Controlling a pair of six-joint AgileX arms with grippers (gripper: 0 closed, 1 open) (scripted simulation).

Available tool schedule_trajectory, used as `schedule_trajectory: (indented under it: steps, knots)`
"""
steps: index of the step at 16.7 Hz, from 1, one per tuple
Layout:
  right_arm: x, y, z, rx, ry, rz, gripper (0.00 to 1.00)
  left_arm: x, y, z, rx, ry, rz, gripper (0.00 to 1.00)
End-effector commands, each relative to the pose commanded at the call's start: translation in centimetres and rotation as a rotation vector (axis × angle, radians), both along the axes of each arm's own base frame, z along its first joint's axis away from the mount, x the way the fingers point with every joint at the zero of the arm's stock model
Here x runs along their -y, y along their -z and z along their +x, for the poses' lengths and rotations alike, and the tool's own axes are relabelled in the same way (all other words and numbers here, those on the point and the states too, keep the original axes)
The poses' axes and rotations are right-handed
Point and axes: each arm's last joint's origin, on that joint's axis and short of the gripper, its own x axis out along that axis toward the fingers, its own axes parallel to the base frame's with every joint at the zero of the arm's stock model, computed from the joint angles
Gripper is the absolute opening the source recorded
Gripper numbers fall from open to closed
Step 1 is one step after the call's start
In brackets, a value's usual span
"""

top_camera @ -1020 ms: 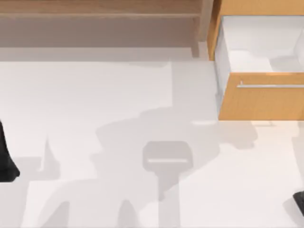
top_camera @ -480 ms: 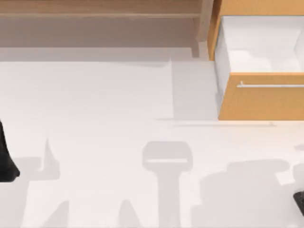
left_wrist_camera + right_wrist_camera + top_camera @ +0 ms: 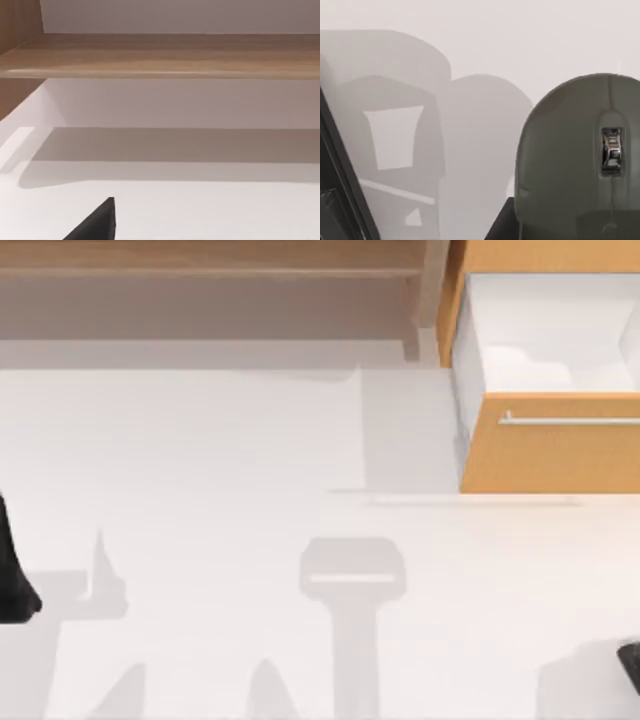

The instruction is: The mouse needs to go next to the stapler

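- The broad shadow that lay across the middle of the surface (image 3: 200, 460) a second ago has slid to the near right corner and shrunk. I take that to mean your right arm has swung over to that corner and is dropping low there.
- The mouse (image 3: 580, 160) is held above the surface in the right claw (image 3: 420, 225) in the right wrist view, scroll wheel up. It is off to one side of that view.
- One dark finger (image 3: 337, 180) of the right claw is in shot, but I cannot tell how wide the claw stands. It has hold of the mouse.
- In the top view a dark shape (image 3: 630, 665) at the right edge has not moved. I cannot tell what it is.
- Your left claw (image 3: 97, 222) is parked at the left edge, facing the wooden shelf (image 3: 160, 55). Its opening is also beyond telling.
- The orange drawer (image 3: 550, 450) stands open at the far right, unchanged.
- For the task, this looks like the placing after the pick: the mouse is already lifted, so set it down next to the stapler before opening.
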Motion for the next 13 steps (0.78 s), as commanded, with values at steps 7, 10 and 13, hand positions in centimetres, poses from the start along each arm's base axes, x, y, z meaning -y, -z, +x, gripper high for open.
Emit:
schedule_trajectory:
  steps: [7, 10, 13]
  knots:
    - [-0.05, 0.16, -0.08, -0.008, 0.001, 0.003, 0.0, 0.0, 0.0, 0.0, 0.0, 0.0, 0.0, 1.0]
    - [-0.03, 0.07, 0.01, 0.0, -0.001, 0.001, 0.0, 0.0, 0.0, 0.0, 0.0, 0.0, 0.0, 1.0]
    - [0.02, -0.11, 0.17, 0.017, -0.003, -0.003, 0.0, 0.0, 0.0, 0.0, 0.0, 0.0, 0.0, 1.0]
